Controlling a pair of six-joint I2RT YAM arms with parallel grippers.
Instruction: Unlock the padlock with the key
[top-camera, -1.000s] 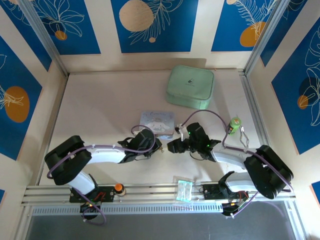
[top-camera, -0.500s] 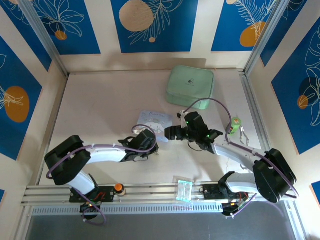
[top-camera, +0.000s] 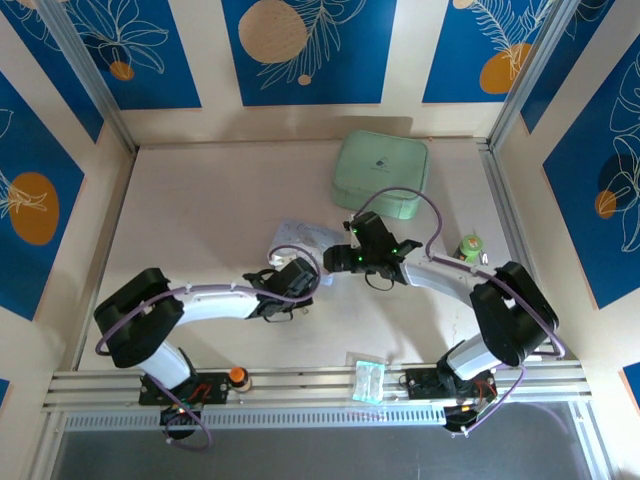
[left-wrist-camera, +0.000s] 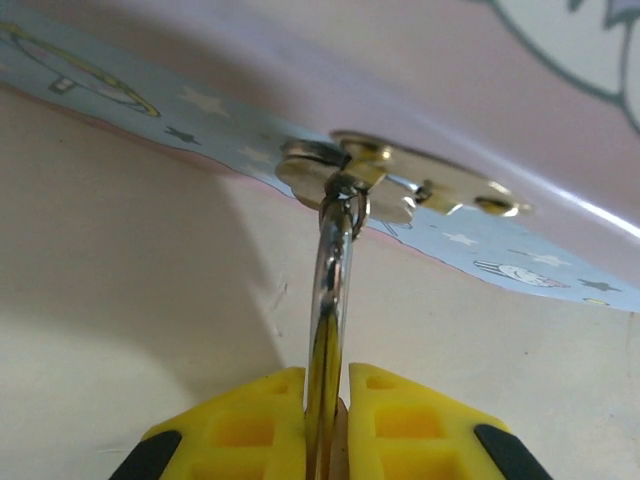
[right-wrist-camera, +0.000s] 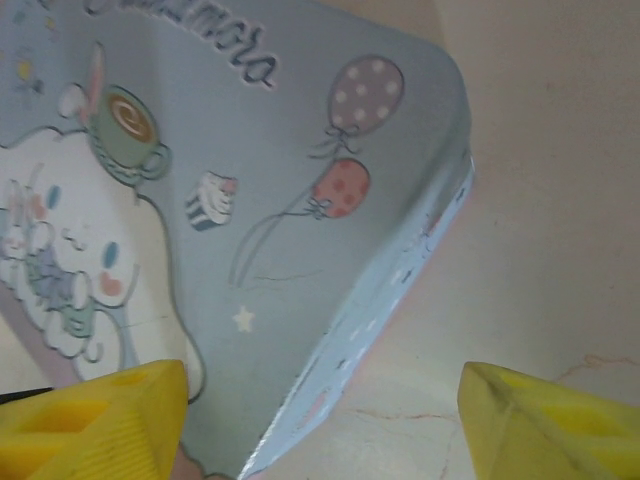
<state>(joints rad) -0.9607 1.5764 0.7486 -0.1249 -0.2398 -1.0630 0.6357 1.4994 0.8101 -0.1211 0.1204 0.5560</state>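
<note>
My left gripper (left-wrist-camera: 327, 400) is shut on the padlock (left-wrist-camera: 330, 290), its thin silver shackle seen edge-on between the yellow fingers. Its far end meets the small metal clasp at the edge of the blue cartoon tin (left-wrist-camera: 520, 270). In the top view the left gripper (top-camera: 300, 272) sits just in front of the tilted tin (top-camera: 300, 236). My right gripper (top-camera: 338, 258) is at the tin's right side. It stands open (right-wrist-camera: 325, 400), its yellow fingers wide apart on either side of a corner of the tin (right-wrist-camera: 250, 200), gripping nothing.
A pale green pouch (top-camera: 381, 174) lies at the back of the table. A small green bottle (top-camera: 470, 246) stands at the right. A clear plastic packet (top-camera: 366, 378) and an orange knob (top-camera: 238, 376) sit on the front rail.
The right arm has swung left and away from me to the tin's right side, and its jaws have opened wider. The tin has shifted back and tilted. The left gripper keeps its hold.
</note>
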